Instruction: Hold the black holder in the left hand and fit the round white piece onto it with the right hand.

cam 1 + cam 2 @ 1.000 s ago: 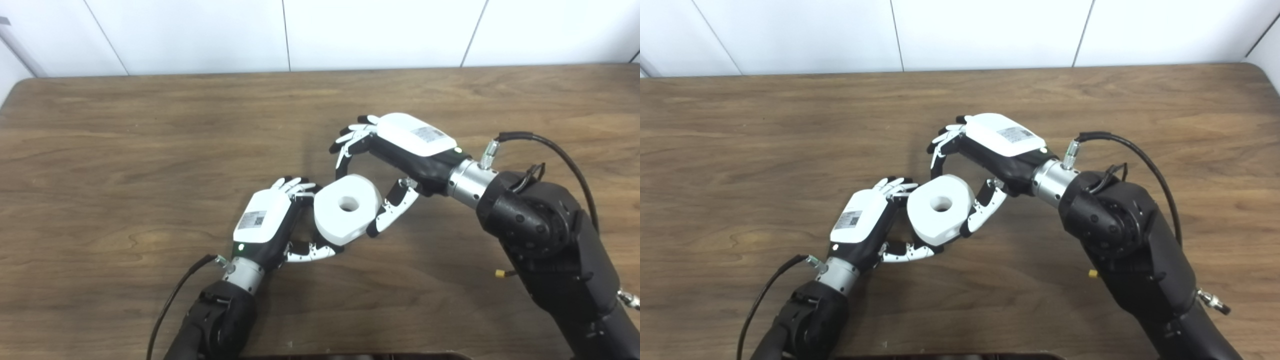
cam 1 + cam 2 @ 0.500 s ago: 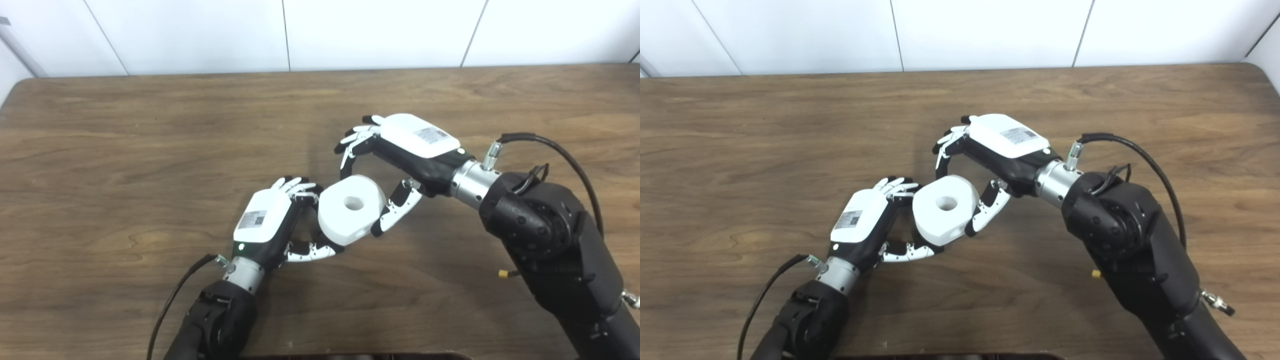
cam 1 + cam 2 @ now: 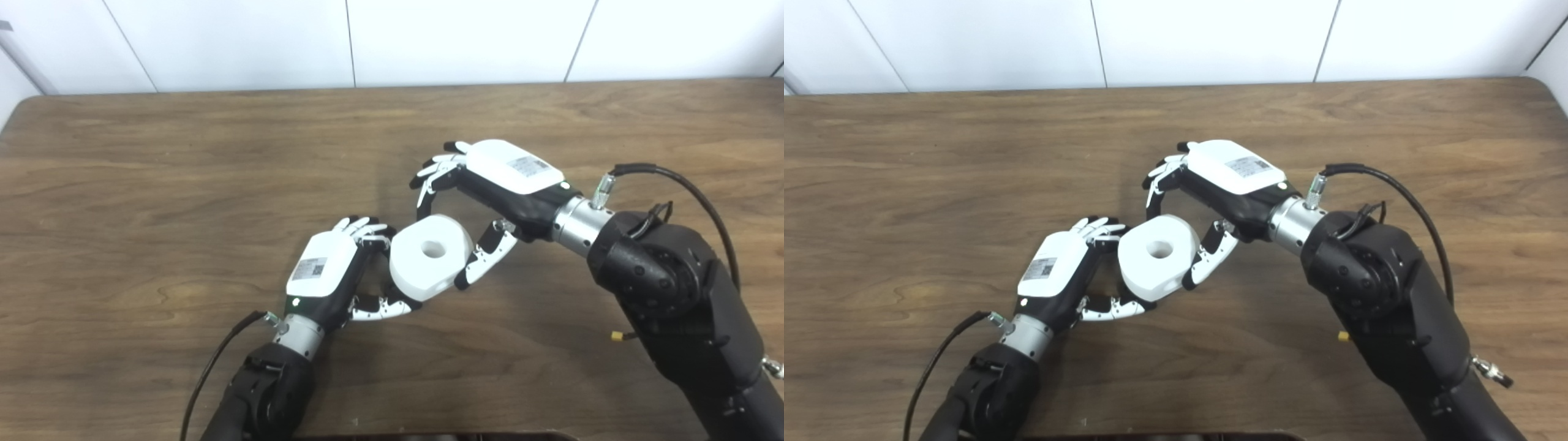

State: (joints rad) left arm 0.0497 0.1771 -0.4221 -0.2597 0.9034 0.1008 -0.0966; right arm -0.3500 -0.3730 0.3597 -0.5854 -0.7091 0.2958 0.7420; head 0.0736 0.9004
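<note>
A brown wood-grain table (image 3: 184, 153) fills most of both views, its far edge met by a wall of white panels (image 3: 245, 43) divided by thin dark seams. A rounded table corner is seen at the upper left in the left eye view, and another at the upper right in the right eye view. A dark strip (image 3: 429, 436) is cut off by the bottom edge and cannot be identified.

Near the table's middle, the round white piece (image 3: 430, 256), a thick ring with a central hole, is held tilted between the two hands. The right hand (image 3: 490, 190) is closed on it: curled fingers (image 3: 429, 177) are laid on its far rim, and the thumb (image 3: 484, 260) is pressed against its near right side. The left hand (image 3: 331, 272) is set just beside the ring's left side, fingers (image 3: 362, 228) curled and thumb (image 3: 383, 308) reaching under the ring's lower edge.

The black holder is hidden; something dark appears enclosed in the left palm, possibly the holder, but it cannot be told apart from the hand's own black parts, so whether anything is held there cannot be told. Whether the ring is seated on anything cannot be determined. Black cables (image 3: 674, 177) are seen at the wrists, and both forearms are cut off at the bottom edge.
</note>
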